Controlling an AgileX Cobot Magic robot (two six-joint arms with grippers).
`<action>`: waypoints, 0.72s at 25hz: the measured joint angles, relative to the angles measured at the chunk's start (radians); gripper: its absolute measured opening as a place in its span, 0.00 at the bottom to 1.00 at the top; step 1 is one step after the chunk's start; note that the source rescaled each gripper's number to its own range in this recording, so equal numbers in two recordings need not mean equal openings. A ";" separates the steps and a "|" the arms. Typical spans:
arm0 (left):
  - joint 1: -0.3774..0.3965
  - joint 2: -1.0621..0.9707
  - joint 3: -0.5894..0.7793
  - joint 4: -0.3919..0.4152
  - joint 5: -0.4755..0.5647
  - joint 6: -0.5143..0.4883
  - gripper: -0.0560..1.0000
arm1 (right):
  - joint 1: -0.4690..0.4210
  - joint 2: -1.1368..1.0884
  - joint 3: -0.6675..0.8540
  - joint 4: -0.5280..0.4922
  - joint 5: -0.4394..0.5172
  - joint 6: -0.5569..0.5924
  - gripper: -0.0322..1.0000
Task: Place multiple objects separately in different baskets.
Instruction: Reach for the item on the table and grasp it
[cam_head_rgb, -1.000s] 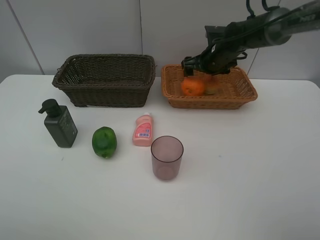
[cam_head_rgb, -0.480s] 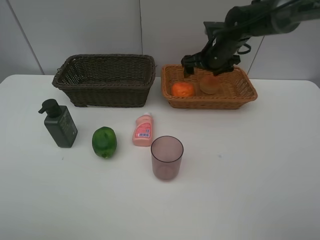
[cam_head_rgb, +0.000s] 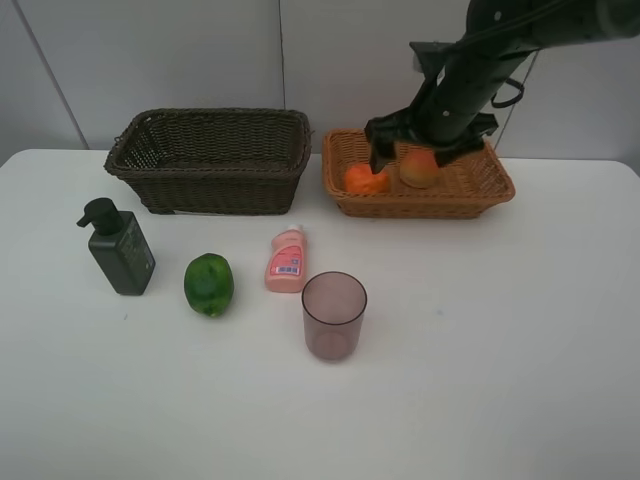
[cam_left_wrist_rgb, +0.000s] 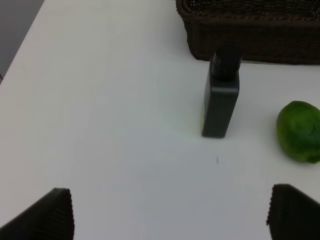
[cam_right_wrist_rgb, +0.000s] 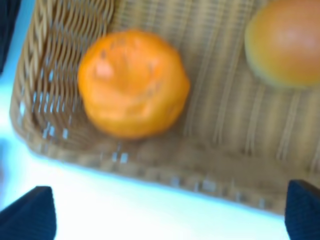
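On the table (cam_head_rgb: 500, 350), four items: pump bottle (cam_head_rgb: 120, 255), green fruit (cam_head_rgb: 208, 284), pink bottle (cam_head_rgb: 286, 261), cup (cam_head_rgb: 334, 315). Two baskets: dark basket (cam_head_rgb: 210, 175); tan basket (cam_head_rgb: 470, 190) holding tangerine (cam_head_rgb: 364, 179) and peach (cam_head_rgb: 418, 168). Right pincer (cam_right_wrist_rgb: 165, 215), over it, released; left pincer (cam_left_wrist_rgb: 172, 212) open, off to the side.

Dark brown basket (cam_head_rgb: 210, 188) and tan basket (cam_head_rgb: 430, 205): woven wicker, rough. Cup (cam_head_rgb: 334, 315): translucent smooth plastic. Pump bottle (cam_head_rgb: 122, 255): matt plastic. Tangerine (cam_right_wrist_rgb: 132, 82): dimpled skin.

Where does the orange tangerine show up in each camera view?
Exterior high: the tangerine lies at the left end of the tan basket.
Left wrist: not in it.
Right wrist: the tangerine sits by a basket corner.
Shared landmark: the peach beside it, in both those views.
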 joint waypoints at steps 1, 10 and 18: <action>0.000 0.000 0.000 0.000 0.000 0.000 1.00 | 0.000 -0.021 0.023 0.003 0.010 -0.002 0.97; 0.000 0.000 0.000 0.000 0.000 0.000 1.00 | -0.077 -0.227 0.226 0.049 0.138 -0.003 0.97; 0.000 0.000 0.000 0.000 0.000 0.000 1.00 | -0.305 -0.543 0.408 0.050 0.252 -0.004 0.97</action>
